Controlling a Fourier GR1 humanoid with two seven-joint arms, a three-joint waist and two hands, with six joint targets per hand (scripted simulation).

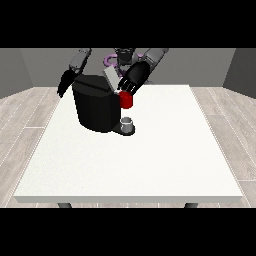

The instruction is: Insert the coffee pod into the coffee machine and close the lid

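I judge I am at the lid step: my hand at the view's right [134, 78] hovers just above the coffee machine [97, 106], its fingers spread and pointing down toward the raised grey lid [110, 78], which stands tilted open over the machine's top. Whether the fingertips touch the lid I cannot tell. A red thing at the machine [126, 100] sits just below that hand. A small grey cup [128, 123] stands on the machine's base; its inside is hidden. The coffee pod does not plainly show. My hand at the view's left [65, 84] hangs beside the machine, fingers straight, holding nothing. Next I must press the lid down flat without shoving the machine across the white table [150, 165].
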